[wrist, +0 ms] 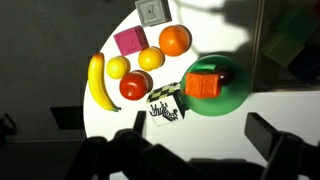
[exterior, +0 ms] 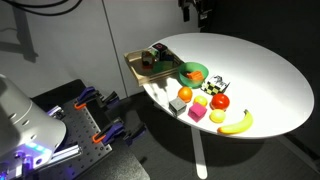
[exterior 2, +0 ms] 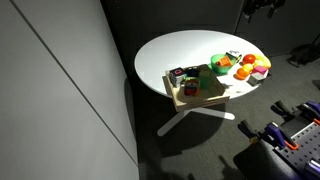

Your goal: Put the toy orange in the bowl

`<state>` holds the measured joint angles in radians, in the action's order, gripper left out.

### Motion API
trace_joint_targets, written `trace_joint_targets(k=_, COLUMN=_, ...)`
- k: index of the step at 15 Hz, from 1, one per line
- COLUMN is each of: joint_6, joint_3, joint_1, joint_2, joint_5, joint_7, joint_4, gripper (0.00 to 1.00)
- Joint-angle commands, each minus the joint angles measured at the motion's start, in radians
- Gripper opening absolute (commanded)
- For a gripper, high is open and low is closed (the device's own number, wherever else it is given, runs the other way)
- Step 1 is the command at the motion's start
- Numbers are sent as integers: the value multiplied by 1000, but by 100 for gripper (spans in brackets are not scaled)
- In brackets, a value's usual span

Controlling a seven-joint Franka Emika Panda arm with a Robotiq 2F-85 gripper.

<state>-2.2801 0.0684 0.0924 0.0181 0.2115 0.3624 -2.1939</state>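
The toy orange [wrist: 175,40] lies on the round white table among other toy fruits, just outside the rim of the green bowl [wrist: 232,97]. It also shows in both exterior views [exterior: 184,94] [exterior 2: 241,72], as does the bowl [exterior: 199,68] [exterior 2: 218,64]. The bowl holds an orange block [wrist: 205,84] and a small red piece. My gripper [wrist: 200,125] is open and empty. It hangs high above the table, beyond the bowl's far side, seen in both exterior views [exterior: 193,12] [exterior 2: 262,8].
Around the orange lie a smaller yellow-orange ball [wrist: 150,58], a lemon [wrist: 118,67], a red fruit [wrist: 134,86], a banana [wrist: 97,82], a pink cube [wrist: 130,42], a grey cube [wrist: 150,10] and a checkered cube [wrist: 165,105]. A wooden tray of toys [exterior: 140,65] stands past the bowl.
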Motion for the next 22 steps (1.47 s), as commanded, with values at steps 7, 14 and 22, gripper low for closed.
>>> trace_joint_targets(k=7, joint_6=-29, joint_3=50, joint_1=5, joint_2=-78, joint_5=62, joint_7=64, joint_4=17, gripper=100)
trace_joint_targets(k=14, joint_6=-31, joint_3=50, joint_1=2, joint_2=-73, joint_5=42, joint_7=38, joint_4=1, gripper=100)
trace_joint_targets(k=22, joint_6=-8, joint_3=64, joint_1=17, joint_2=-89, joint_5=9, joint_7=-40, joint_4=5, gripper=100)
